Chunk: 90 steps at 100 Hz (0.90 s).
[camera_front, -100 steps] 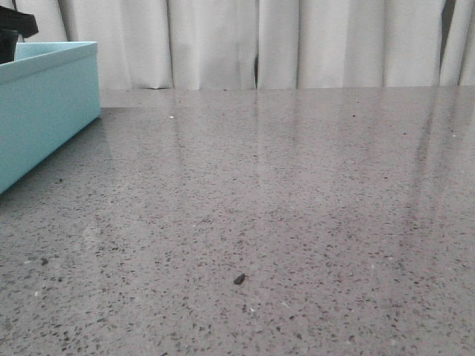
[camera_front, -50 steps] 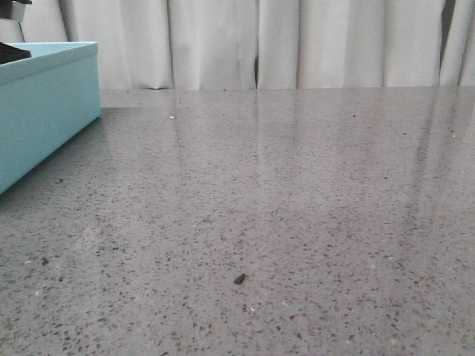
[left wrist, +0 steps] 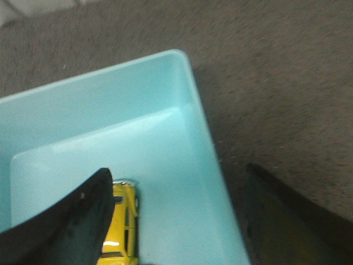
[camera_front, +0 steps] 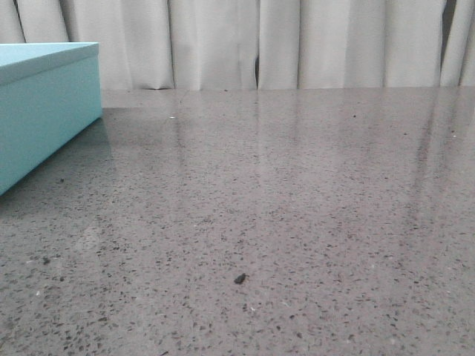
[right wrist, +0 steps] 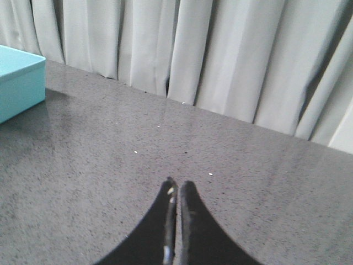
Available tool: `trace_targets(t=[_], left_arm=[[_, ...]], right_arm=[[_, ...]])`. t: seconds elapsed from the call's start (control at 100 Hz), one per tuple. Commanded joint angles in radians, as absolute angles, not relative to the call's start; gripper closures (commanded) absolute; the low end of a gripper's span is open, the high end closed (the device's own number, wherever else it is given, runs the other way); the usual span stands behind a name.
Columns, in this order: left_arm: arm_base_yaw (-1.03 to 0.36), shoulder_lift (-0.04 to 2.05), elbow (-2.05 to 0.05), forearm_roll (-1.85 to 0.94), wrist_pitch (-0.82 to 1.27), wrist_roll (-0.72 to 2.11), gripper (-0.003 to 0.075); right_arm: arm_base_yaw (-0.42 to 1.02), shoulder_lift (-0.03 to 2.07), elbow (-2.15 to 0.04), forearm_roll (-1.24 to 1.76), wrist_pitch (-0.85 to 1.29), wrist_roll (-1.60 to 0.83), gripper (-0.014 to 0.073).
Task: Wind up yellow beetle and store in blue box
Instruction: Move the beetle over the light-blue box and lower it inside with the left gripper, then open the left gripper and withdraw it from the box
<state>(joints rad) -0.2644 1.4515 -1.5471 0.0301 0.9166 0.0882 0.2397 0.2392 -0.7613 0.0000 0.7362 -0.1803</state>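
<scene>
The yellow beetle lies on the floor of the blue box, seen from above in the left wrist view, with one end hidden behind a finger. My left gripper hangs over the box, open and empty, one finger above the car and the other outside the box wall. The blue box also shows at the far left of the front view and in the right wrist view. My right gripper is shut and empty above the bare table. Neither gripper shows in the front view.
The grey speckled table stretches from the box to the right. A small dark speck lies near the front. White curtains close off the back edge.
The black part of my left arm that showed above the box at the front view's top left has risen out of view. The box has not moved.
</scene>
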Motion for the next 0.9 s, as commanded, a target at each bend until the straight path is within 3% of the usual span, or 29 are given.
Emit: trace_targets(t=[0.0,0.17,0.3,0.5,0.89], left_arm=[[-0.307,1.289,-1.455,0.048,0.766,0.075,0.0323],[-0.34,1.006,-1.121,0.048,0.543,0.071,0.0398],[-0.34,0.778,-0.887,0.042,0.42,0.066,0.0489],[-0.336,0.465,-0.614,0.04,0.359,0.066,0.0738],[-0.336,0.36,-0.559,0.019,0.449,0.066,0.0739]], right_arm=[[0.24,0.158,-0.73,-0.02,0.646,-0.214,0.0643],[0.24,-0.028,-0.649,-0.011,0.65,-0.214,0.0643],[0.241,-0.019,-0.638,0.007,0.706,-0.214,0.0643],[0.24,-0.021,-0.633,0.008,0.702,-0.214,0.0643],[0.24,-0.021,-0.632,0.011,0.753,-0.214,0.0643]])
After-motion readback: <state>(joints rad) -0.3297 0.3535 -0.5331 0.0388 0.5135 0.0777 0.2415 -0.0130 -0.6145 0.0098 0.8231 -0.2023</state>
